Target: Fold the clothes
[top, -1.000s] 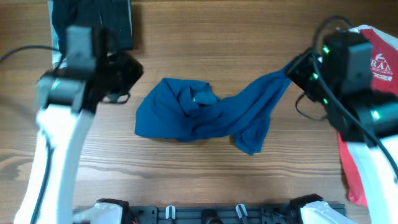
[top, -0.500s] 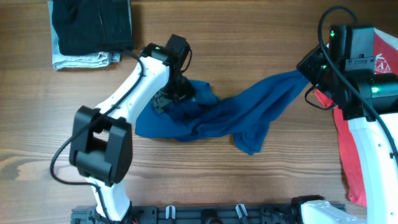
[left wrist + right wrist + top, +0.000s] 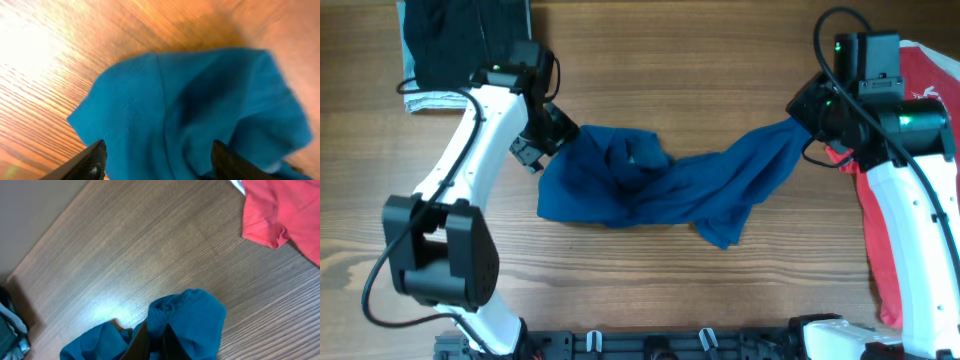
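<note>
Table: brown wood grain, seen from overhead with both my arms reaching in from the near edge; every garment lies on the table (image 3: 650, 300) except the blue shirt's right end, which is held up
Top left corner: a stack of clothes (image 3: 460, 40), black pieces on a pale grey one, well apart from the blue shirt (image 3: 650, 185)
Left arm: my left gripper (image 3: 545, 135) has its jaws spread wide and holds nothing; it sits at the upper left edge of the blue shirt, and in my left wrist view the two dark fingers (image 3: 92, 160) frame the rounded edge of the cloth; whether they touch the fabric I cannot tell
Middle: the blue shirt is crumpled in a heap, bunched at its centre, with one part drawn out in a band up and to the right and a loose flap pointing toward the near edge
Right arm: my right gripper (image 3: 805, 112) is clamped on the right end of the blue shirt, a gathered bit of cloth pinched between the fingers in my right wrist view
Far right: a red T-shirt (image 3: 878, 250) with white print, at the table's right edge, partly under my right arm, near the pinched end of the blue shirt
</note>
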`<state>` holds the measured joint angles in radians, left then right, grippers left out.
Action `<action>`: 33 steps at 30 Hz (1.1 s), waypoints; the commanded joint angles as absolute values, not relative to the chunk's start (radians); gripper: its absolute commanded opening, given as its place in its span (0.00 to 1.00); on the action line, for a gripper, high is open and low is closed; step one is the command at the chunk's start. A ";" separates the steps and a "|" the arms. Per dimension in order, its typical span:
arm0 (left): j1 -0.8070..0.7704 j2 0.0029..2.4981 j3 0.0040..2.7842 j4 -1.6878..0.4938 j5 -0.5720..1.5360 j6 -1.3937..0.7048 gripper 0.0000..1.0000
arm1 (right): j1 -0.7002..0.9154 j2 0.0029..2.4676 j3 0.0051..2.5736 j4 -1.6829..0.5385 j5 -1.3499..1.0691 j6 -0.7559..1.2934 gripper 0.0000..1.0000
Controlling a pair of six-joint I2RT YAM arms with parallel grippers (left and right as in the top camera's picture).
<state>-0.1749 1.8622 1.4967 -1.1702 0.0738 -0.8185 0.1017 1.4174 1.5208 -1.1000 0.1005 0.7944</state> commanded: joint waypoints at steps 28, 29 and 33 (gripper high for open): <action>-0.162 1.482 1.554 -1.276 0.008 -0.762 0.04 | 0.098 1.394 1.536 -1.120 0.074 0.763 0.04; -0.140 1.456 1.554 -1.300 -0.014 -0.762 0.05 | 0.098 1.378 1.536 -1.120 0.074 0.763 0.04; -0.141 1.417 1.554 -1.375 -0.020 -0.762 0.04 | 0.098 1.290 1.536 -1.137 0.074 0.762 0.04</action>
<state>-0.1410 1.4578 1.5414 -1.3415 0.0120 -0.7780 0.1017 1.3727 1.5208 -1.1259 0.0818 0.7795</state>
